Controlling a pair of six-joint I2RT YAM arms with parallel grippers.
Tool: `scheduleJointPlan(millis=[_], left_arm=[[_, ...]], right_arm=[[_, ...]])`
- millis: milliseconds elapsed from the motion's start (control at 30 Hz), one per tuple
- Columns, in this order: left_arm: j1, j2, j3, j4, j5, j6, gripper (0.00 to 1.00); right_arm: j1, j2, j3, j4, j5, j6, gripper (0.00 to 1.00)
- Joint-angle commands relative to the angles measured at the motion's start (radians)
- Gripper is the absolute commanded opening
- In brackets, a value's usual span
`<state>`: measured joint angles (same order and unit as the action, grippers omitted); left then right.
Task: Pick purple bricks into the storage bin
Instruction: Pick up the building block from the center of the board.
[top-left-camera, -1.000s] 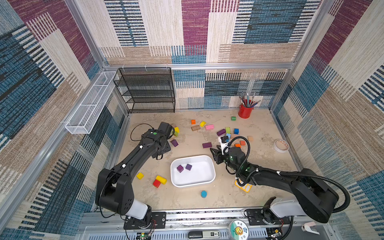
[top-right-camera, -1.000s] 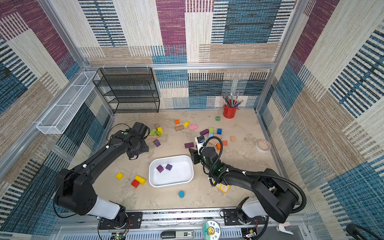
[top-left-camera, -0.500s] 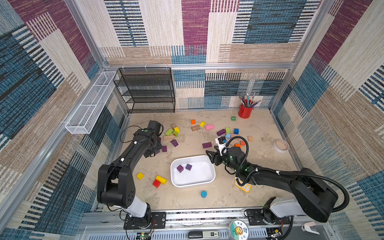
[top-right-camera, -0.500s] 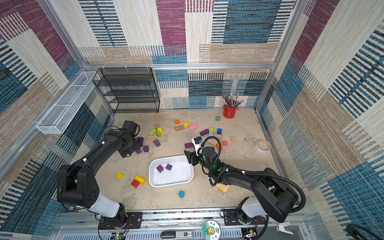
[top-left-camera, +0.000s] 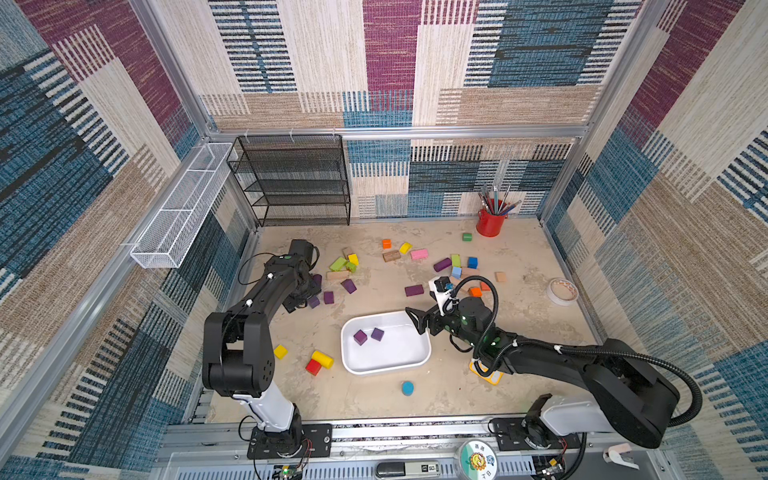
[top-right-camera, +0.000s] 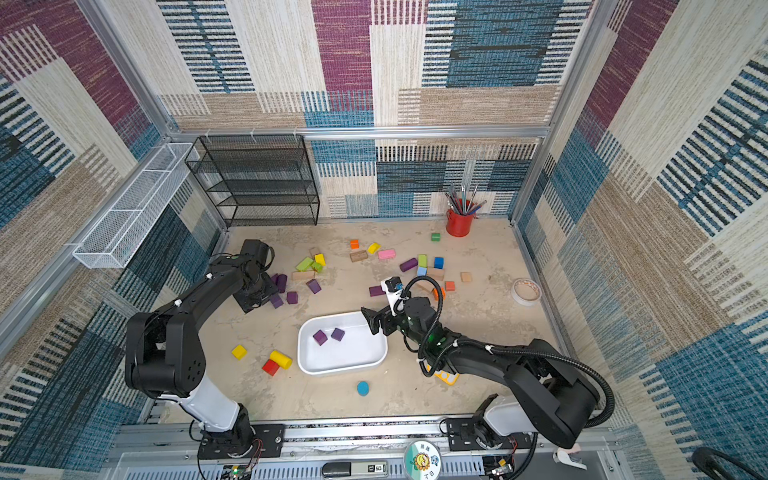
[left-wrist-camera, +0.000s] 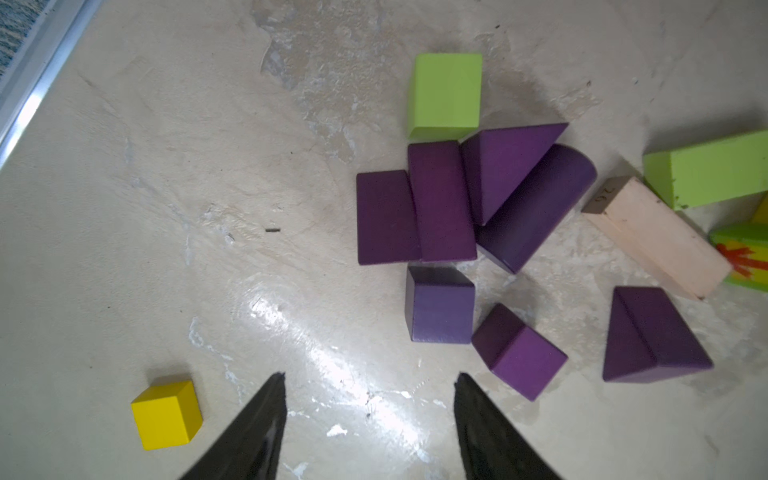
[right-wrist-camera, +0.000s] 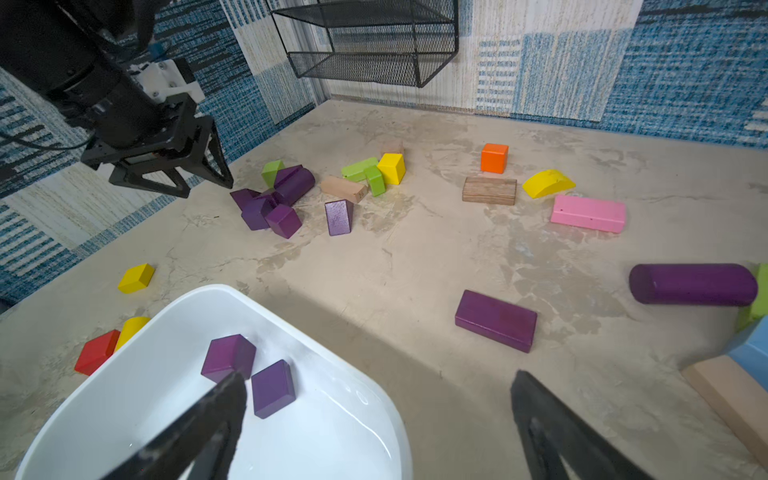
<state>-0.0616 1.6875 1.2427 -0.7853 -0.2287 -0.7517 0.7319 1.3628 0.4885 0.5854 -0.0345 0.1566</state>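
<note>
Glossy white storage bin (top-left-camera: 395, 353), shallow and round-cornered, near the middle of the mottled beige worktop (top-left-camera: 519, 266). Inside, two matte purple bricks (top-left-camera: 360, 337), cube-shaped, side by side.

At far left, a tight cluster (left-wrist-camera: 440, 199) of more purple: wedges, a rounded bar and cubes. Hemmed on its far side by lime green blocks (left-wrist-camera: 446, 91) and a bare wooden bar (left-wrist-camera: 656, 237).

Right of centre, a flat purple bar (right-wrist-camera: 494, 320) and a purple cylinder (right-wrist-camera: 692, 284), lying apart.

Along the far wall, a black mesh rack (top-left-camera: 299, 183) and a red pencil cup (top-left-camera: 490, 222).

Just left of the cluster, left fingers (left-wrist-camera: 253, 432) parted over bare worktop, grasping nothing.

At the bin's far right corner, right fingers (right-wrist-camera: 208, 424) spread wide and empty, one tip over the bin, the other over the worktop.
</note>
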Motion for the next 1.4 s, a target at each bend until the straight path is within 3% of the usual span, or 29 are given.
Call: scheduleJointPlan(millis=[0,733,1367], left_arm=[[0.012,0.025,0.025,0.021,0.014,0.026,0.65],[0.087,0.154,0.086,0.073,0.098,0.04,0.55],[0.11,0.229,0.101,0.083,0.111,0.032,0.4]], right_arm=[[0.005,-0.004,-0.002,0.055,-0.017,-0.012,1.0],[0.044,0.025,0.005,0.073,-0.008,-0.051,1.0],[0.048,0.033,0.013,0.061,0.014,-0.053,1.0]])
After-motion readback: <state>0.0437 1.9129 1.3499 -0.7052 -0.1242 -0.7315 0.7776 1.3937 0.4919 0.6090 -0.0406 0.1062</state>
